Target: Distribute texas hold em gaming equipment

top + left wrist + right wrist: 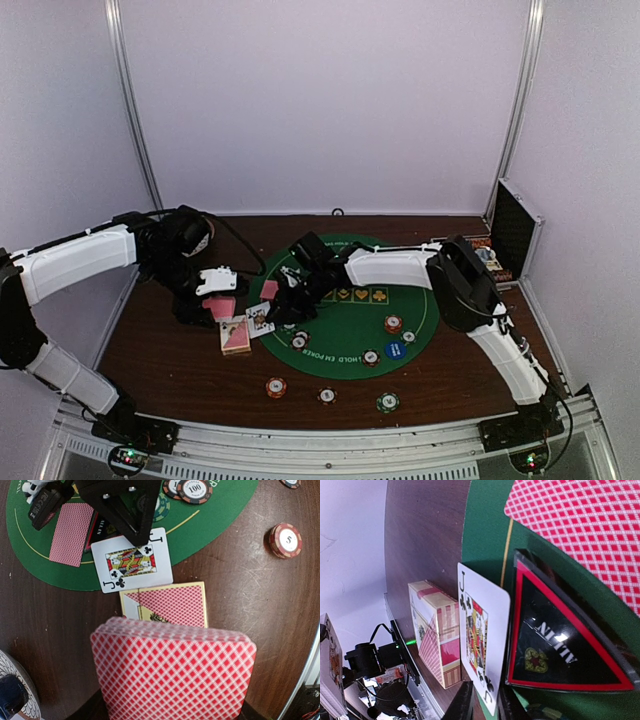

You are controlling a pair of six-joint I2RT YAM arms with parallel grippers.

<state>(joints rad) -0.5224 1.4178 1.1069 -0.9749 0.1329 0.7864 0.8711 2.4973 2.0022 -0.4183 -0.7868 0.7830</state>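
My left gripper is shut on a deck of red-backed playing cards, held above the brown table to the left of the green mat. My right gripper has its fingers on either side of one end of a jack of clubs at the mat's left edge, but has not yet shut on the card. The same jack lies just beyond a cream and red card box. A black triangle with a red border sits next to the jack. One face-down card rests on the mat.
Striped poker chips and a blue disc lie on the mat. Other chips sit on the bare table near the front edge. The open chip case stands at the back right. A patterned plate with a dark cup is by the left arm.
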